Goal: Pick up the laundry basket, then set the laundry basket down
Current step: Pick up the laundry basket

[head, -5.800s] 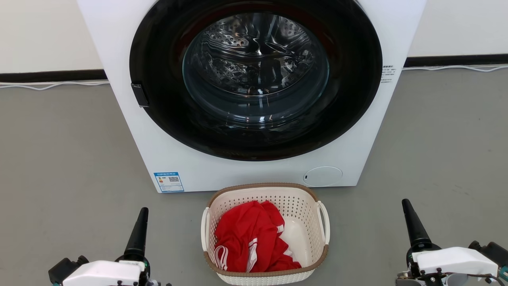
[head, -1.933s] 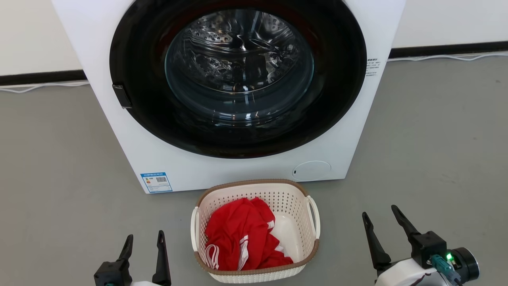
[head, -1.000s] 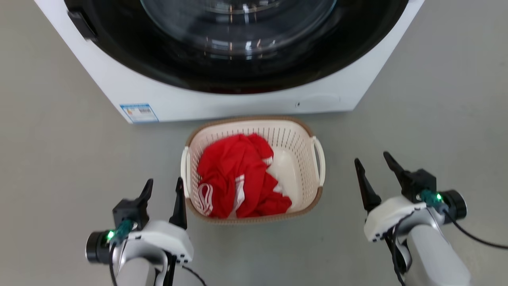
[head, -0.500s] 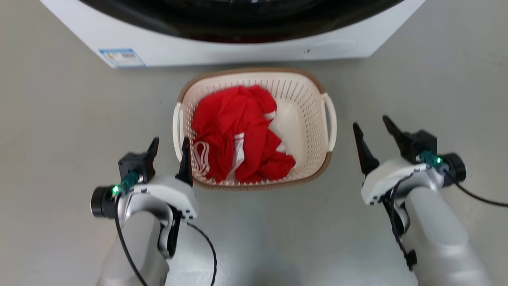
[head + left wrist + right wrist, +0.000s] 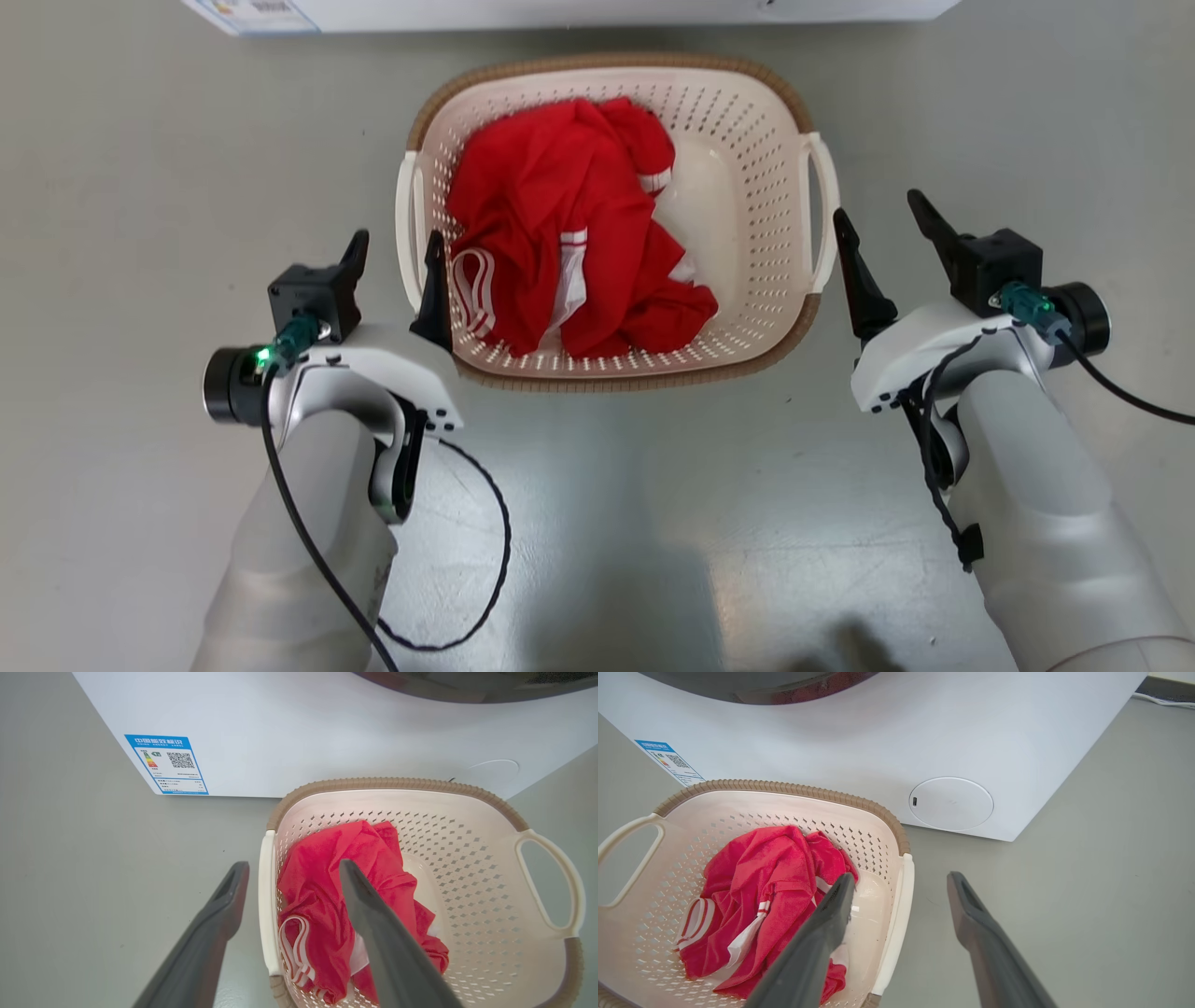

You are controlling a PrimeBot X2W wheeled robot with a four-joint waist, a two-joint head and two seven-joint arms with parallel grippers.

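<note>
We see the laundry basket [image 5: 758, 215] sitting on the grey floor [image 5: 140, 168]. Its far brown rim is near the bottom edge of the white washing machine [image 5: 560, 11], with a thin strip of floor between them. A red cloth [image 5: 560, 205] with white stripes lies inside, mostly on the basket's left side. Our left gripper [image 5: 397, 241] has its jaws apart, one finger outside the left handle [image 5: 404, 224] and one over the basket's inside, so the handle sits between them. Our right gripper [image 5: 878, 207] also has its jaws apart, just beside the right handle [image 5: 825, 205]. In the right wrist view that handle shows between the two fingers. We cannot tell if any finger touches the basket. Wide grey floor lies on both sides and along the near rim.
</note>
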